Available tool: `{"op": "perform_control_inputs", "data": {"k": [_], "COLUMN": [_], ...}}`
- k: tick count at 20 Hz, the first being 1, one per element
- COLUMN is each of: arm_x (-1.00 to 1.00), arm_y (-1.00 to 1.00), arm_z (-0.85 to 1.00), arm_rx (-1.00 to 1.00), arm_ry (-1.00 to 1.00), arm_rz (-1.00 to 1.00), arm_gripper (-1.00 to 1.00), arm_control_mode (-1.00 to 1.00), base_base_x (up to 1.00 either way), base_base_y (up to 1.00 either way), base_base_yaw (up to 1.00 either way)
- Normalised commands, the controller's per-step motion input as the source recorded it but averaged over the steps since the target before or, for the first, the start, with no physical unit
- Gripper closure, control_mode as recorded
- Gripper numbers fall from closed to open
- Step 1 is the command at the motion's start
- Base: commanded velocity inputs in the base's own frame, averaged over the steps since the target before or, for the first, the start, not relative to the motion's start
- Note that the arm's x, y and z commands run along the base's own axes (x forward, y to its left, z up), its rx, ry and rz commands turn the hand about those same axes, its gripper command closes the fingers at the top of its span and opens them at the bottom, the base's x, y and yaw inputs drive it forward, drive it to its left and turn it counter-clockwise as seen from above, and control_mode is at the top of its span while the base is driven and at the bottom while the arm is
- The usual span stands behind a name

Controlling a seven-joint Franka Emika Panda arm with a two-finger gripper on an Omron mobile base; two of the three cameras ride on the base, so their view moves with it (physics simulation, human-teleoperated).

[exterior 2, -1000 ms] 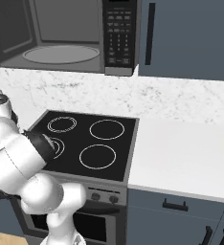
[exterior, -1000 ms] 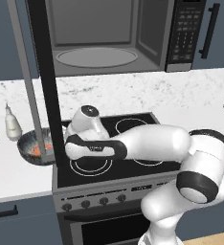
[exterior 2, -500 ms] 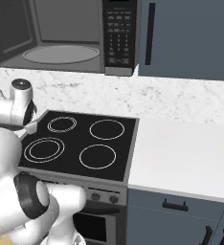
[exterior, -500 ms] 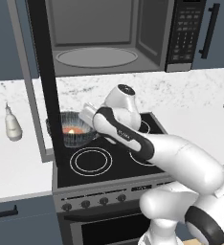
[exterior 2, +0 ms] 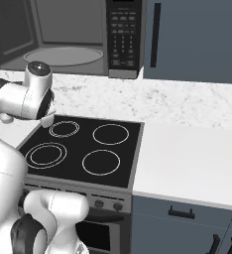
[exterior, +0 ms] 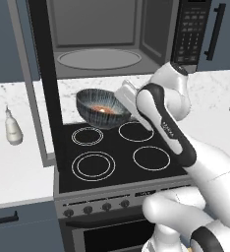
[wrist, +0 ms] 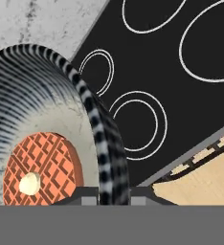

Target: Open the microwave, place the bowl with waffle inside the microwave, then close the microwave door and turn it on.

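End effector (wrist: pixel 106 195) pinches bowl (exterior: pixel 101 109) rim, above stove (exterior: pixel 118 154).

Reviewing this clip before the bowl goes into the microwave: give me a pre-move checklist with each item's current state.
1. Microwave door swung open: ok.
2. Microwave cavity free, glass turntable bare: ok.
3. Gripper shut on the bowl rim, a finger on each side of the wall: ok.
4. Waffle lying in the bowl: ok.
5. Bowl lifted off the stove: ok, it hangs above the rear left ring.
6. Bowl high enough to pass the cavity's lower edge: not ok, it sits below the opening.
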Motion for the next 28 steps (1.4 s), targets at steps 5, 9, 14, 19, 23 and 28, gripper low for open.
{"op": "perform_control_inputs", "data": {"k": [5, 9, 14, 19, 23, 28], "arm_x": [-0.34, 0.0, 0.05, 0.46, 0.78, 0.75], "arm_y": [-0.6, -0.01, 0.0, 0.0, -0.13, -0.07], "arm_z": [0.92, 0.01, 0.5, 0.88, 0.54, 0.22], "arm_rx": [0.05, 0.0, -0.02, -0.11, -0.12, -0.04], "arm_ry": [-0.15, -0.02, -0.06, -0.12, 0.0, -0.06], "arm_rz": [-0.01, -0.02, 0.0, -0.05, -0.19, -0.23], "arm_gripper": [1.0, 1.0, 1.0, 1.0, 1.0, 1.0], "arm_control_mode": [-1.0, -1.0, -1.0, -1.0, -1.0, -1.0], "base_base_x": [0.0, 0.0, 0.0, 0.0, 0.0, 0.0], "base_base_y": [0.0, 0.0, 0.0, 0.0, 0.0, 0.0], "base_base_yaw": [0.0, 0.0, 0.0, 0.0, 0.0, 0.0]}}
